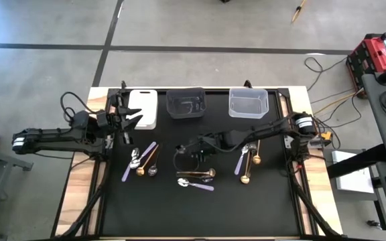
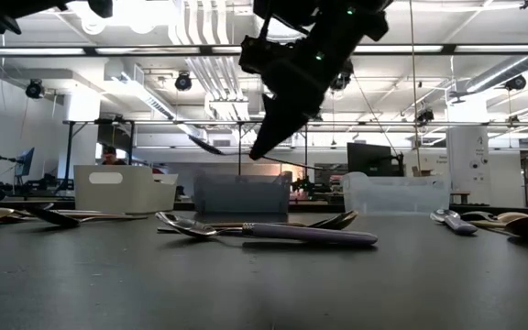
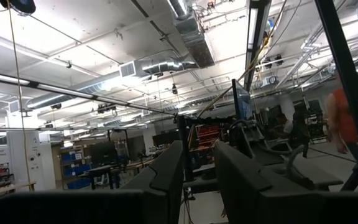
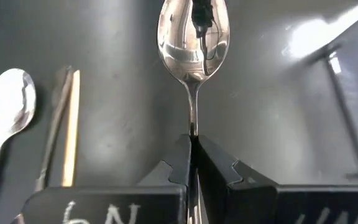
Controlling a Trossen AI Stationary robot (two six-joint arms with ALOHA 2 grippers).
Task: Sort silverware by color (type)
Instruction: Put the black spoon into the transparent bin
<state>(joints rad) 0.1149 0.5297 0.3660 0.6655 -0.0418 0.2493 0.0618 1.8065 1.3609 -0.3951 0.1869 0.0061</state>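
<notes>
My right gripper [image 1: 190,148] reaches to the table's middle and is shut on a silver spoon [image 4: 193,40], which hangs above the mat in the low view [image 2: 207,145]. More silverware lies on the black mat in three groups: left [image 1: 143,161], middle [image 1: 196,177] and right [image 1: 248,161], with gold, lilac-handled and silver pieces. My left gripper [image 1: 127,120] waits open beside the white bin, tipped upward, with nothing between its fingers [image 3: 166,180]. My right gripper pinches the spoon's thin handle [image 4: 193,124] between its two fingers. The fingers lie along the handle, and the bowl sticks out ahead of the fingertips. They slant down from the table's right side. The spoon is lifted clear of the mat.
Three bins stand in a row at the mat's far edge: white [image 1: 143,107], dark [image 1: 185,104] and clear [image 1: 248,102]. Below the held spoon lie another spoon [image 4: 8,102] and slim gold and dark handles [image 4: 67,124]. The mat's nearest third is bare [image 1: 193,214].
</notes>
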